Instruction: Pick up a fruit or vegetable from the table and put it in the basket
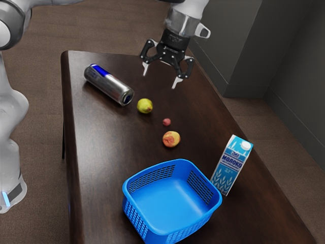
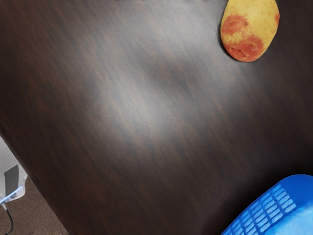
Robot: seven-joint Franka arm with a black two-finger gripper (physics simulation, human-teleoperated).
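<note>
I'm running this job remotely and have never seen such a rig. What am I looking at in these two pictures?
The machine is one jointed robot arm ending in a black two-finger gripper. The exterior view comes from a camera at the arm's side; the wrist view comes from a camera on its hand, looking down.

On the dark table lie a silver-and-blue can, a yellow-green fruit, a tiny reddish fruit and a larger yellow-and-red fruit. A blue basket and an upright milk carton stand there too.

Nothing is held: the fingers are apart, above the table. The basket holds no fruit.
</note>
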